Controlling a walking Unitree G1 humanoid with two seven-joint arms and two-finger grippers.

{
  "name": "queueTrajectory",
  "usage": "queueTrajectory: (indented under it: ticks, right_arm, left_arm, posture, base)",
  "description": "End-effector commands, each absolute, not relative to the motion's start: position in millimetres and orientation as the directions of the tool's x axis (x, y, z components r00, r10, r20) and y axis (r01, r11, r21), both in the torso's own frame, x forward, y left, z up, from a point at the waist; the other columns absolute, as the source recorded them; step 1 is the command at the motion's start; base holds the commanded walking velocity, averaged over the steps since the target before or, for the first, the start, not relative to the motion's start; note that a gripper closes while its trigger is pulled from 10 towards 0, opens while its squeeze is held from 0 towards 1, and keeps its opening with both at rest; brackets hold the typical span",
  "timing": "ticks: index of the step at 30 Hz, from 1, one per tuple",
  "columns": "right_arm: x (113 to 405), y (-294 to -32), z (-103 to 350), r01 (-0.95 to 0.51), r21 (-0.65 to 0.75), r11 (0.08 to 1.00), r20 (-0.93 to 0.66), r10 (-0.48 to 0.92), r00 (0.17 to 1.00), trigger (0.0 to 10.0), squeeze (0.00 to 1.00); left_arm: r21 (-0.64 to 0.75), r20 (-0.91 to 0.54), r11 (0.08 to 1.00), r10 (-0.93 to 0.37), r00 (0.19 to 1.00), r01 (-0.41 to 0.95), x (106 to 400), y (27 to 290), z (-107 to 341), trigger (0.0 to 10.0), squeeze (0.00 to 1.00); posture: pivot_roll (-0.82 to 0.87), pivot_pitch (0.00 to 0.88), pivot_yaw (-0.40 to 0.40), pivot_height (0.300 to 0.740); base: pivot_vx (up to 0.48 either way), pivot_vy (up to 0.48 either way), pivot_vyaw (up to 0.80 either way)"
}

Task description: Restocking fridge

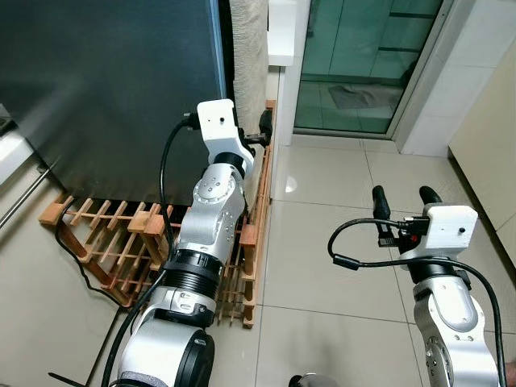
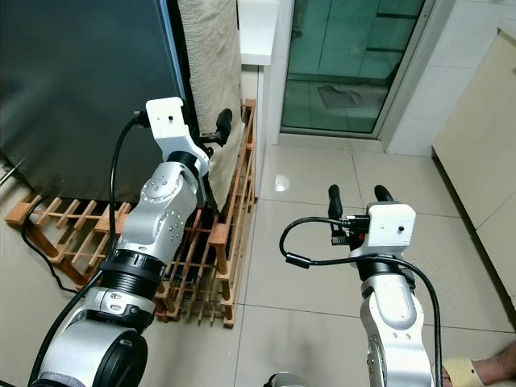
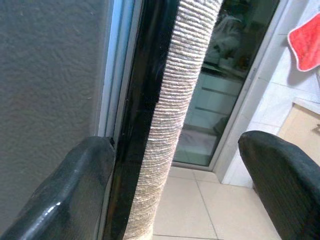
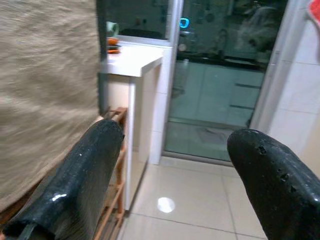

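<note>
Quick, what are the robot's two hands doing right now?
Left end effector: open, empty, at the fridge edge.
Right end effector: open, empty, over the floor.

The tall dark grey fridge (image 1: 105,89) stands at the left on a low slatted wooden rack (image 1: 113,242), with a beige ribbed woven cover (image 2: 211,72) hanging down its right side. Right of that sits a white counter (image 2: 258,32), and further right and behind is the green-tinted glass sliding door (image 1: 363,56) (pale floor tiles (image 1: 322,242) run in front of it). The left gripper (image 1: 264,129) is up at the fridge's right edge, straddling the cover, and the right gripper (image 1: 401,197) hangs over the tiles, well to the right.
</note>
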State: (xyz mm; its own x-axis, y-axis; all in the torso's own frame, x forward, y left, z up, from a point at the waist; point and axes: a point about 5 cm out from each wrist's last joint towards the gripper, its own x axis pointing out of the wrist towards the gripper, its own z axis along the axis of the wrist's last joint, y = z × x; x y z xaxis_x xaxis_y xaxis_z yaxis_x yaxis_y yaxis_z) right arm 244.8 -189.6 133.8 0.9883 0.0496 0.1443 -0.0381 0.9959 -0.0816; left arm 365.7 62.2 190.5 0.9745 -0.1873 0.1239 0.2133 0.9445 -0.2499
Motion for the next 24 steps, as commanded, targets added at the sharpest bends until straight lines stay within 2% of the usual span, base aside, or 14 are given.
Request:
queueTrajectory:
  ticks: [1, 6, 8, 13, 21, 24]
  right_arm:
    - [248.1, -185.0, 140.1, -0.08, -0.078, 0.994, 0.156, 0.092, 0.983, 10.0, 0.0]
    - [250.7, -180.1, 137.4, -0.121, -0.07, 0.99, 0.132, 0.129, 0.983, 10.0, 0.0]
    - [251.1, -178.3, 134.6, -0.127, -0.066, 0.99, 0.121, 0.134, 0.984, 10.0, 0.0]
    - [254.5, -175.1, 132.1, -0.134, -0.049, 0.99, 0.109, 0.139, 0.984, 10.0, 0.0]
    - [262.0, -166.8, 133.9, -0.159, -0.037, 0.987, 0.115, 0.162, 0.98, 10.0, 0.0]
    - [262.7, -164.1, 132.3, -0.168, -0.037, 0.985, 0.11, 0.171, 0.979, 10.0, 0.0]
  left_arm:
    - [-0.251, 0.135, 0.929, -0.243, 0.961, 0.27, 365.9, 44.7, 195.8, 10.0, 0.0]
    - [-0.236, 0.132, 0.908, -0.322, 0.938, 0.345, 366.9, 31.1, 193.9, 10.0, 0.0]
    - [-0.293, 0.152, 0.858, -0.394, 0.906, 0.422, 364.9, 20.2, 195.6, 10.0, 0.0]
    - [-0.302, 0.184, 0.798, -0.488, 0.853, 0.521, 359.2, 0.5, 198.8, 10.0, 0.0]
    - [-0.259, 0.182, 0.769, -0.555, 0.811, 0.584, 350.8, -18.9, 191.6, 10.0, 0.0]
    - [-0.306, 0.176, 0.735, -0.582, 0.794, 0.605, 348.3, -23.5, 189.6, 10.0, 0.0]
  posture:
    - [-0.21, 0.0, 0.017, 0.74]
    - [-0.21, 0.0, 0.014, 0.74]
    - [-0.2, 0.0, 0.012, 0.74]
    - [-0.2, 0.0, 0.012, 0.74]
    - [-0.2, 0.0, 0.02, 0.74]
    - [-0.19, 0.0, 0.018, 0.74]
  base:
    - [0.0, 0.0, 0.0]
    - [0.0, 0.0, 0.0]
    - [0.0, 0.0, 0.0]
    - [0.0, 0.0, 0.0]
    - [0.0, 0.0, 0.0]
    - [0.0, 0.0, 0.0]
